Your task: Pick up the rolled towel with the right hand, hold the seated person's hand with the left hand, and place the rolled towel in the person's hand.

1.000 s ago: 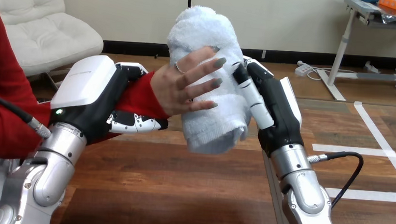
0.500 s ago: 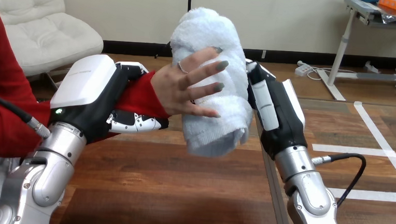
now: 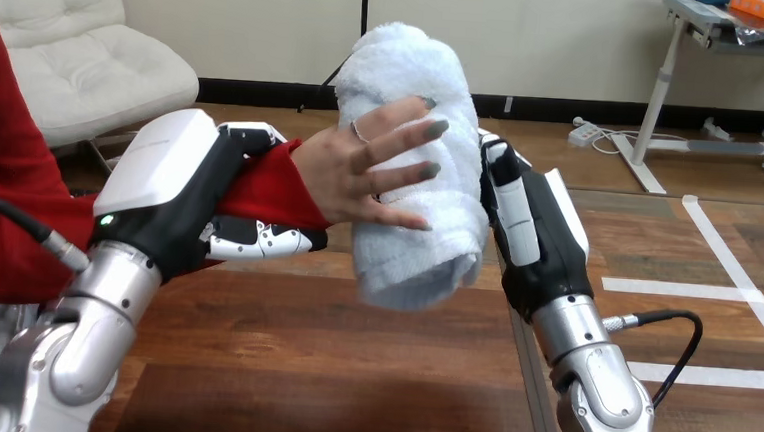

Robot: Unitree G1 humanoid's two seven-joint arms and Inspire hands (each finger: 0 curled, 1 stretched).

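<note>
The white rolled towel stands upright in the air above the table's middle. My right hand is at its right side. The thumb lies along the towel's right edge and the fingers are hidden behind the roll. The person's hand comes from the left on a red sleeve, its palm flat against the towel's front and its fingers spread straight. My left hand is curled round the person's wrist, with the fingers over the sleeve and the thumb under it.
The wooden table lies below both arms. Its right edge runs under my right forearm. The person's red-sleeved arm fills the left side.
My right thumb has slid off the towel's front to its right edge. The towel, the person's hand and my right hand have drifted slightly right. My left hand keeps its hold.
</note>
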